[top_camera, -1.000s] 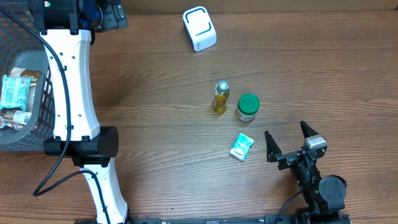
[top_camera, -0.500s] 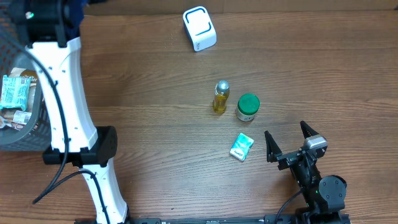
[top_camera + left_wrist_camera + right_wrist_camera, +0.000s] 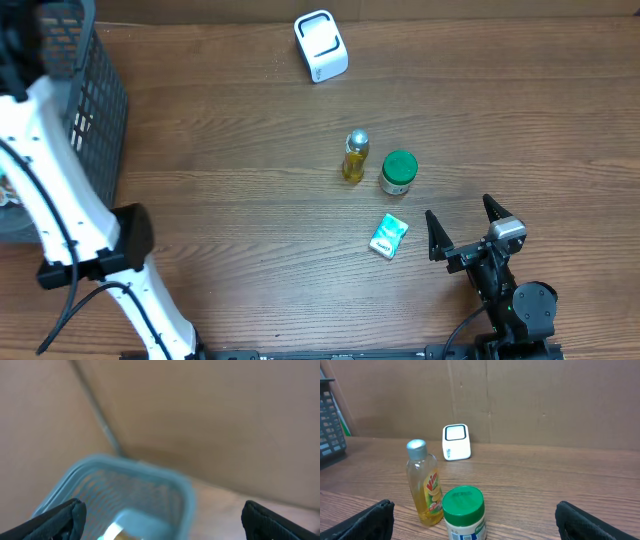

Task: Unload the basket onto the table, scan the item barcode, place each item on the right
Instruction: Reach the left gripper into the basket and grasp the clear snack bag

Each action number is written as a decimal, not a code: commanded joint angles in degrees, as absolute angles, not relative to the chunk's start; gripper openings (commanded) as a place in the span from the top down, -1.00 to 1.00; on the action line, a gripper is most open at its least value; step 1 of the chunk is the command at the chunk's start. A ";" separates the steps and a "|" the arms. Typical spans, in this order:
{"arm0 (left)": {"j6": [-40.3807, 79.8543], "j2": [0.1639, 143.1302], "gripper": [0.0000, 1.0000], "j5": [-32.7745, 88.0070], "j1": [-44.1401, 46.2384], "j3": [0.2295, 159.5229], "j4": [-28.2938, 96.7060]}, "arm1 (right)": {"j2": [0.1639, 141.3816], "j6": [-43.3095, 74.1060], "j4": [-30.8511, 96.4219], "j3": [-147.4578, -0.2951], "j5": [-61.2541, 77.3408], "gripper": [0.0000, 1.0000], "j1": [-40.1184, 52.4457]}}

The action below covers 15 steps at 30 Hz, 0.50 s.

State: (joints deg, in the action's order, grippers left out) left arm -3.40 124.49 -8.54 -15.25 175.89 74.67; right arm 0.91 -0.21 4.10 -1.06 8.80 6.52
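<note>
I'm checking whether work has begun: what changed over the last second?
The left arm swung further left; its open left gripper now hangs above the grey mesh basket, whose side the arm no longer hides; the basket itself didn't move. Nothing was gripped. The white scanner box, yellow liquid bottle, green-lidded jar, small green packet and open right gripper stayed put.

Bottle (image 3: 355, 155) just L of jar (image 3: 398, 172); packet (image 3: 388, 237) in front; scanner (image 3: 321, 46) behind; basket (image 3: 95, 95) far L.
</note>
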 commanded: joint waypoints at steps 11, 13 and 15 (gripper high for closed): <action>-10.35 124.40 -0.99 -6.15 -32.10 147.65 69.49 | 0.73 -0.05 3.81 -0.45 9.10 -1.00 6.68; -11.00 124.40 -0.96 -6.33 -33.21 142.63 68.05 | 0.71 -0.05 3.84 -0.45 9.10 -1.00 6.68; -10.96 124.40 -0.68 -6.50 -33.65 139.09 68.66 | 0.73 -0.05 3.81 -0.45 9.10 -1.00 6.68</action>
